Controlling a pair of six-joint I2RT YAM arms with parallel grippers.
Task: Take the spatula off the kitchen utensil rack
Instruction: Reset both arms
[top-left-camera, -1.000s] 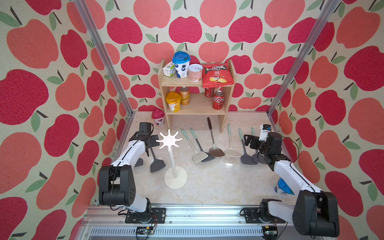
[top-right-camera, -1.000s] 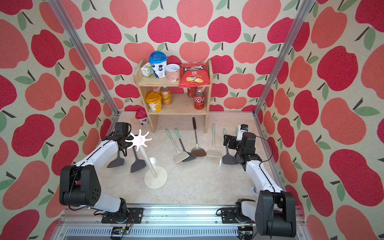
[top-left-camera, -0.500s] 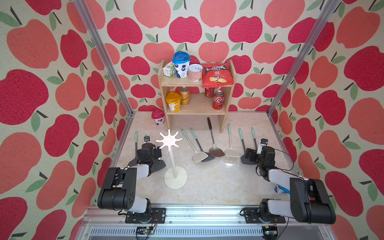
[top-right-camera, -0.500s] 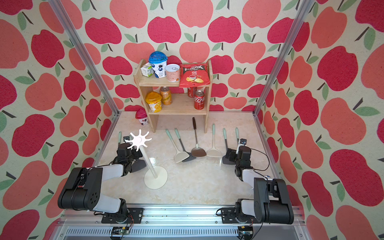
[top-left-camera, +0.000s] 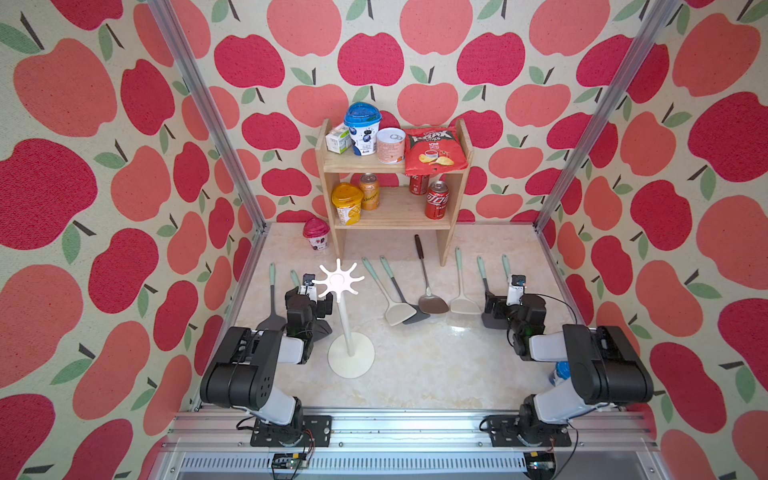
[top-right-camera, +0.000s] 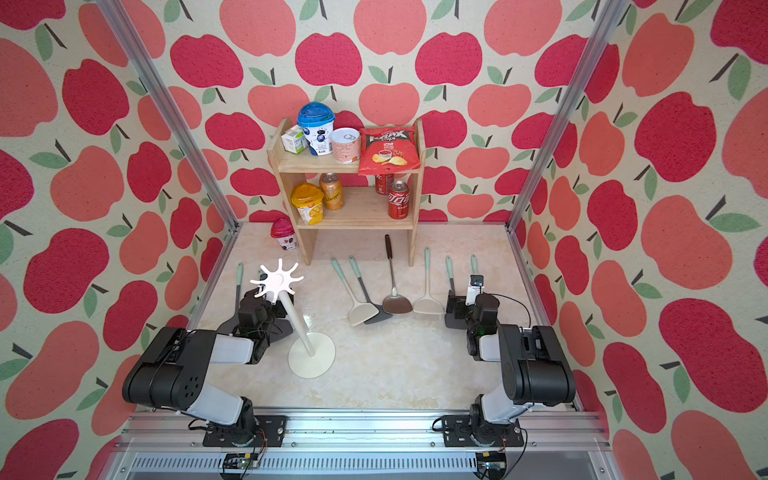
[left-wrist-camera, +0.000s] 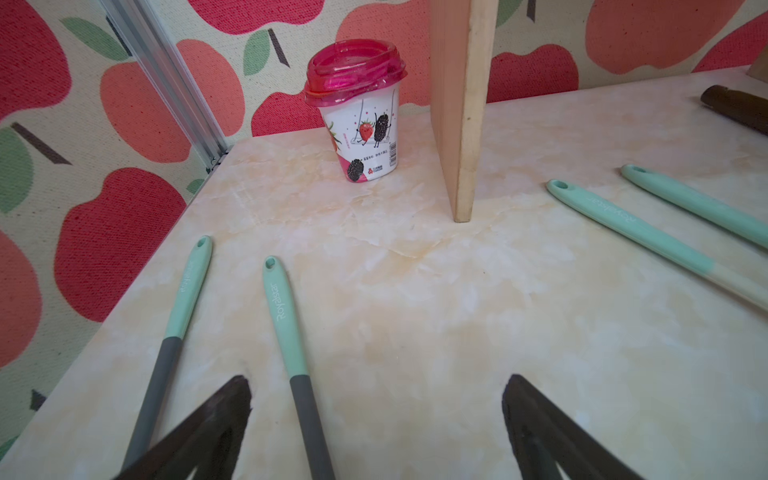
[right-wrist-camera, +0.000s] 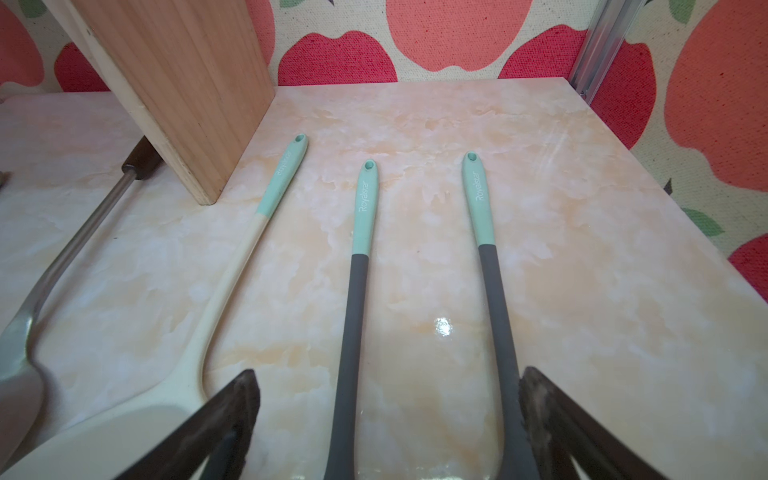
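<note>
Left jaws, right jaws both gaping, empty. On the rack (top-left-camera: 346, 328) prongs bare, nothing hanging. Spatulas all lie flat on table (top-left-camera: 415, 365), handles toward back wall; dark spatula (left-wrist-camera: 286, 316) runs straight out from left jaws, the nearer arm. Task probably done.

Tabletop (right-wrist-camera: 561, 249): glossy, marbled stone look. Shelf (right-wrist-camera: 178, 83): bare matt wood. Spatula (right-wrist-camera: 365, 208) beside shelf: smooth, matt mint-and-grey handle.

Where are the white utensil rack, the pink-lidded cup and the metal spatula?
kitchen utensil rack (top-left-camera: 338, 281): in a top view, hub of its star crown.
pink-lidded cup (left-wrist-camera: 365, 124): left wrist view, its printed side.
metal spatula (top-left-camera: 433, 304): in a top view, its blade.
</note>
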